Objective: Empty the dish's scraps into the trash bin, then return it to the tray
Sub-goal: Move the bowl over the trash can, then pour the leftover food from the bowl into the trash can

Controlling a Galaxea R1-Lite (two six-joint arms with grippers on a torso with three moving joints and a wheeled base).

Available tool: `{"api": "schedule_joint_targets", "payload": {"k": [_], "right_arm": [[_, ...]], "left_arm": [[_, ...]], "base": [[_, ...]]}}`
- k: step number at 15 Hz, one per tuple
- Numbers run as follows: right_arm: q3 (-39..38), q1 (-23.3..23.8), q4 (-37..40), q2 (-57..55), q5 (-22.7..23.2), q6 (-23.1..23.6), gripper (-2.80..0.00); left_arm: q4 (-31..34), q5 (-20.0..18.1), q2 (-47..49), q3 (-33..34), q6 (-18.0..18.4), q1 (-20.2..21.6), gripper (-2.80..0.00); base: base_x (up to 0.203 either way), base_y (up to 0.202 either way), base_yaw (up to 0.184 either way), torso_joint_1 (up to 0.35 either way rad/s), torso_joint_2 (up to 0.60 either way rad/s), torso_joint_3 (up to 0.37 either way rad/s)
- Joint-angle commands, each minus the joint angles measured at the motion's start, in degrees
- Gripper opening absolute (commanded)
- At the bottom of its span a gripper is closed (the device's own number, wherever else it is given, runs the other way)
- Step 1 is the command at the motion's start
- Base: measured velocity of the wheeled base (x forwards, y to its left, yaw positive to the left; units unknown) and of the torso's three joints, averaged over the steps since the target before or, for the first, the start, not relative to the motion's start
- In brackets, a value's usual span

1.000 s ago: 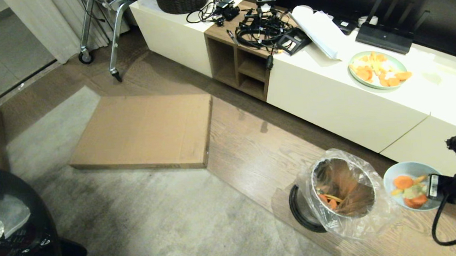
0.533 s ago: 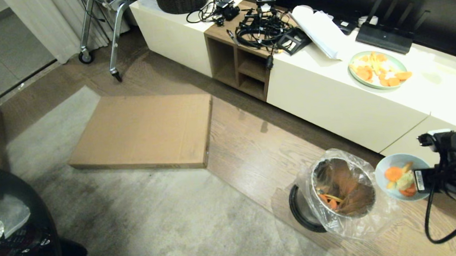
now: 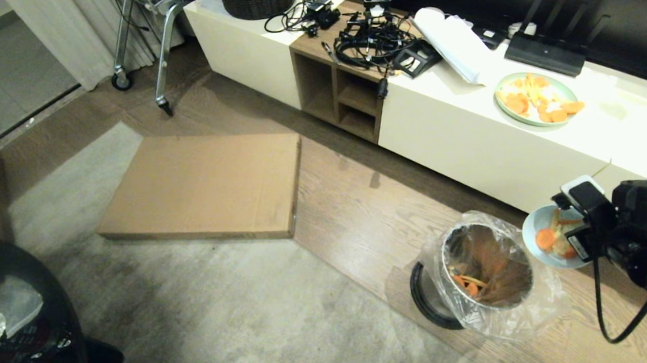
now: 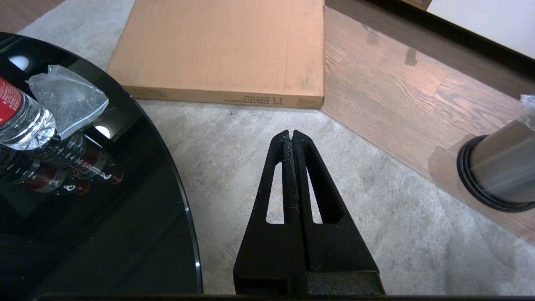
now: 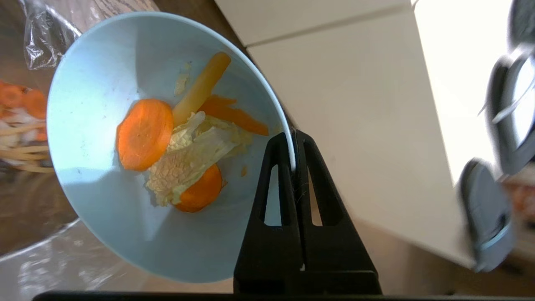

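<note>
Now right gripper [image 5: 292, 144] pinches bowl [image 3: 537, 229] rim, tilting it beside steel bin [image 3: 486, 264]; scraps [image 5: 179, 154] inside; next needs more tilt over opening.

cardboard sheet [image 3: 204, 187] on floor | green plate [image 3: 536, 99] on cabinet [image 3: 468, 137]

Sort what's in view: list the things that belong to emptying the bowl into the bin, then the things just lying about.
Part of the job:
- dish, pinched at its rim by the right gripper
- scraps in it
- trash bin with its plastic liner

Just lying about:
- cardboard sheet
- green plate of orange pieces
- cable tangle
- bottles on the black table
- left gripper, idle
</note>
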State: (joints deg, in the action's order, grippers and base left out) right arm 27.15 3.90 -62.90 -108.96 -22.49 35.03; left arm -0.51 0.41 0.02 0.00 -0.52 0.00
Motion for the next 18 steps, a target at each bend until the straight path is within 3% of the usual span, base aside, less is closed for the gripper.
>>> {"api": "schedule_joint_targets", "payload": {"k": [1,5,10,13,18], "right_arm": [[-0.63,-1.83,-3.71,-2.19,-0.03,4.84,-2.80],[-3.29,-4.93,-10.16,-4.33,0.03,12.20,-2.80],[-3.42,-4.96,-17.97,-7.40,0.37,23.76,-2.80],[-3.06,-5.04,-22.72,-9.25,0.60,28.26,-2.80],[-3.16,-5.29,-27.05,-10.07,8.66,34.08,-2.80]], "left_arm": [[-0.02,0.03,-0.02,0.00,-0.01,0.00,-2.80],[-0.02,0.02,-0.02,0.00,-0.01,0.00,-2.80],[-0.02,0.02,-0.02,0.00,-0.01,0.00,-2.80],[-0.02,0.02,-0.02,0.00,-0.01,0.00,-2.80],[-0.02,0.04,-0.02,0.00,-0.01,0.00,-2.80]], "base": [[0.000,0.000,0.000,0.000,0.00,0.000],[0.000,0.000,0.000,0.000,0.00,0.000],[0.000,0.000,0.000,0.000,0.00,0.000],[0.000,0.000,0.000,0.000,0.00,0.000],[0.000,0.000,0.000,0.000,0.00,0.000]]}}
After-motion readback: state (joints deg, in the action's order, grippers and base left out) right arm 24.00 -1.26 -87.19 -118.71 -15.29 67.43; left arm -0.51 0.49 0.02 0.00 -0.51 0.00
